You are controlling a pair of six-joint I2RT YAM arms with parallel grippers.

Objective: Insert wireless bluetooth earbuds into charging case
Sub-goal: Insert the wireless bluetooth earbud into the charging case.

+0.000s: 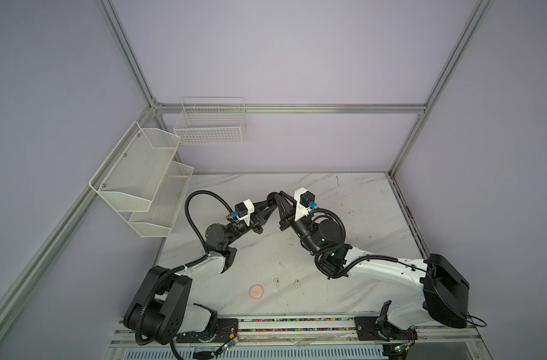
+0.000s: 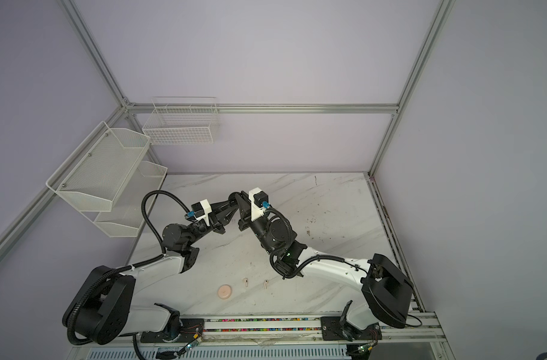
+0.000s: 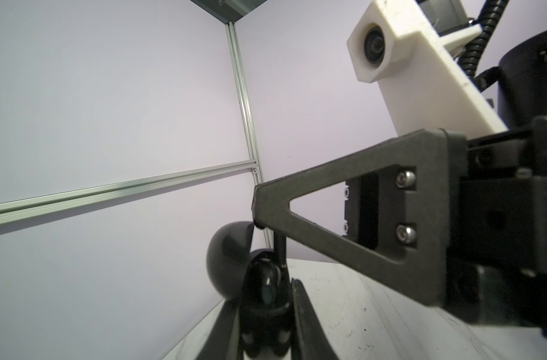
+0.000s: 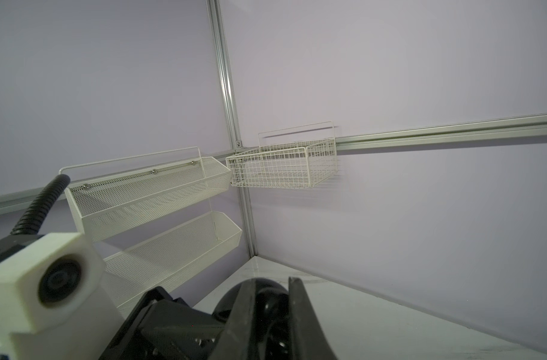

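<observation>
A black charging case (image 3: pixel 267 314) is raised above the table, and my left gripper (image 3: pixel 263 296) is shut on its body. Its domed lid (image 3: pixel 227 261) stands open. My right gripper (image 4: pixel 270 290) meets it tip to tip and is shut on a small glossy black thing, apparently a black earbud (image 3: pixel 278 247), at the case's opening. In both top views the two grippers (image 1: pixel 267 202) (image 1: pixel 280 194) join over the table's middle. Two cream earbuds (image 1: pixel 276 282) (image 1: pixel 296 284) lie near the front edge beside a round pinkish case (image 1: pixel 257 292).
White mesh shelves (image 1: pixel 141 180) hang on the left wall and a wire basket (image 1: pixel 210 124) on the back wall. A small dark scrap (image 1: pixel 290 246) lies on the marble table (image 1: pixel 359 202) near the right arm.
</observation>
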